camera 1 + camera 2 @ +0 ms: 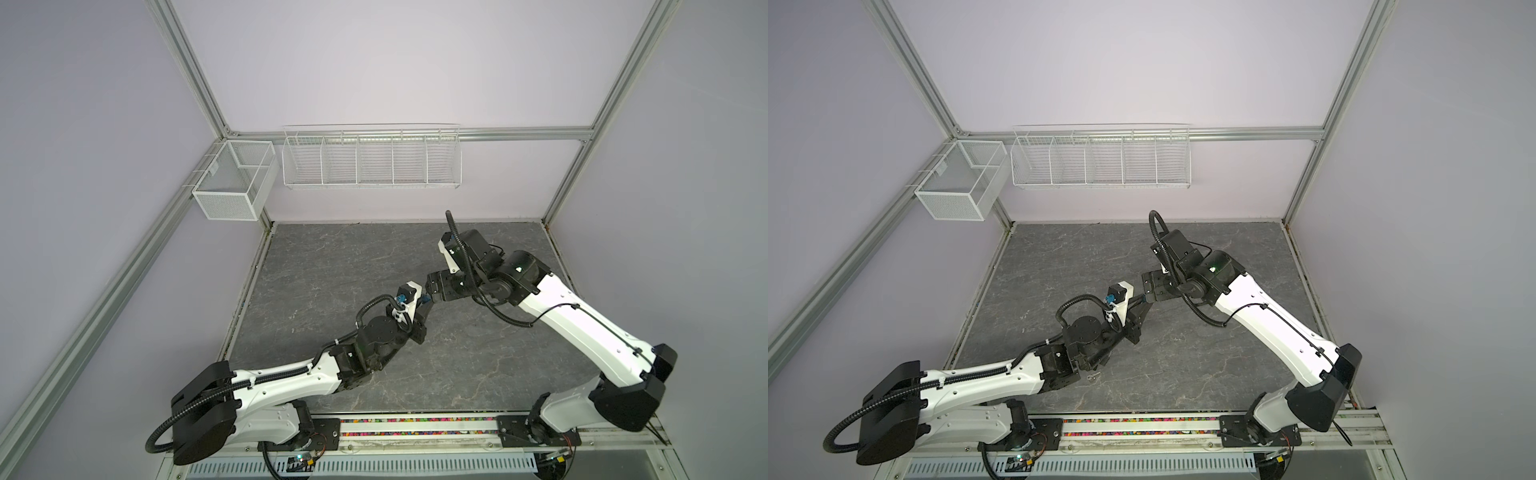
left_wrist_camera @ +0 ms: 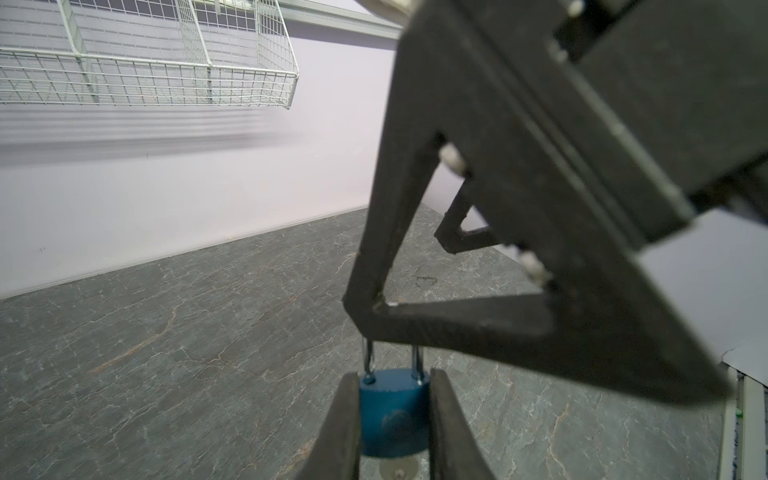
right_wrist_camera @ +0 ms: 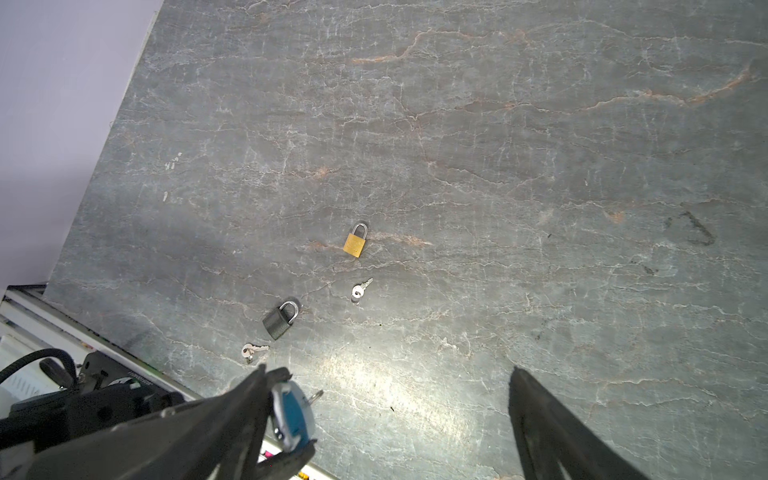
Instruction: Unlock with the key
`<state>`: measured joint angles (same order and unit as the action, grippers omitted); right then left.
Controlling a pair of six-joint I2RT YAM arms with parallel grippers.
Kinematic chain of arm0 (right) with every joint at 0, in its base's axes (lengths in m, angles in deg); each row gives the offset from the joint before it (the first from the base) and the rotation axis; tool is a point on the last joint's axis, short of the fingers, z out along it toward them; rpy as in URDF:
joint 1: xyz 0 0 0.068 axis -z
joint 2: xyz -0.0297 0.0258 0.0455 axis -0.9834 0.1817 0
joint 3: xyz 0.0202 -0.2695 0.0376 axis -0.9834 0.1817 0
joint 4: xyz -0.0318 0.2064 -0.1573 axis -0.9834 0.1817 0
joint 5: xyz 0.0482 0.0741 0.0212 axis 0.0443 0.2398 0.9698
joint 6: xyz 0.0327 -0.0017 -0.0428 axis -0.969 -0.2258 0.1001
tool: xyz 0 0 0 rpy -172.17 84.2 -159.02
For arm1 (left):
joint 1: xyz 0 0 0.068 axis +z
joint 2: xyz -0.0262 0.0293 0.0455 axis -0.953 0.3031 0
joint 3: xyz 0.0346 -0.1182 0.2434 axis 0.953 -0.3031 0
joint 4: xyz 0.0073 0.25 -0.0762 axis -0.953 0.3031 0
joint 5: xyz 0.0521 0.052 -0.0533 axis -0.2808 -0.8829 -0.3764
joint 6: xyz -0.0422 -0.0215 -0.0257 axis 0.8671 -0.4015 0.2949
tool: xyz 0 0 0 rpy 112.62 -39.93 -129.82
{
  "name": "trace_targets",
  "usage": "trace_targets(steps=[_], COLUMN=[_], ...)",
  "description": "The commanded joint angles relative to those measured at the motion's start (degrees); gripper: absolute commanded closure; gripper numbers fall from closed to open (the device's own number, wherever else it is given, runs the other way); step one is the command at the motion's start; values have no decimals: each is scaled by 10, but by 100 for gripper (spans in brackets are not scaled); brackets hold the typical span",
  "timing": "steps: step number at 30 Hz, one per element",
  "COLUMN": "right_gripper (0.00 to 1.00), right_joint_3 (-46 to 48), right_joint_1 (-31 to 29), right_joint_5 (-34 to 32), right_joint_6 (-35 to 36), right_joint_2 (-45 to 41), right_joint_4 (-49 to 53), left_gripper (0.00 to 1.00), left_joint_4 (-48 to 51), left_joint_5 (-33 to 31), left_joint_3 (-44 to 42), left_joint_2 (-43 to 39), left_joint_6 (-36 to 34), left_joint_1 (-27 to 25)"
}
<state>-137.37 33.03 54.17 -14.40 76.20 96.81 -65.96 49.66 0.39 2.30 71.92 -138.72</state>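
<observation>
Plainly the left fingers [image 2: 338, 428] pinch the blue padlock [image 2: 392, 415], hard slick metal; the right fingers [image 3: 548, 424] gape; the key [image 2: 397, 471], seemingly inserted, needs pinching by its flat head.

Both top views look down from six o'clock, sharing the whole table [image 1: 332, 257]; the left wrist view skims it closely, and the right wrist view looks down from higher.

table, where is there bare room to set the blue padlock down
Bare: the table along the back wall, and the front stretch between left arm and right arm. Crowded: right by the left arm, where the gold padlock, a key, the black padlock and a second key lie close together. The left hand holds the blue padlock.
</observation>
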Motion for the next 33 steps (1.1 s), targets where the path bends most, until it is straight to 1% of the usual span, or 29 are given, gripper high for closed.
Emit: trace_targets(steps=[1, 6, 16, 28, 33], right_gripper=[8, 8, 7, 6, 6], right_joint_3=[-18, -27, -53, -88, -92], right_joint_1=[-4, -4, -4, -4, -1], right_joint_5=[-29, -52, -46, -47, -70], right_joint_6=[8, 12, 46, 75, 87], right_joint_2=[8, 11, 12, 49, 59], right_joint_4=[17, 38, 60, 90, 105], left_gripper=[100, 100, 100, 100, 100], left_joint_4=[-19, -17, -11, -18, -18], left_joint_5=[0, 1, 1, 2, 0], left_joint_3=[2, 4, 9, 13, 12], left_joint_2=[6, 4, 4, 11, 7], left_joint_6=[-19, -25, -39, -44, -43], left_joint_1=[-6, -8, -11, -14, -15])
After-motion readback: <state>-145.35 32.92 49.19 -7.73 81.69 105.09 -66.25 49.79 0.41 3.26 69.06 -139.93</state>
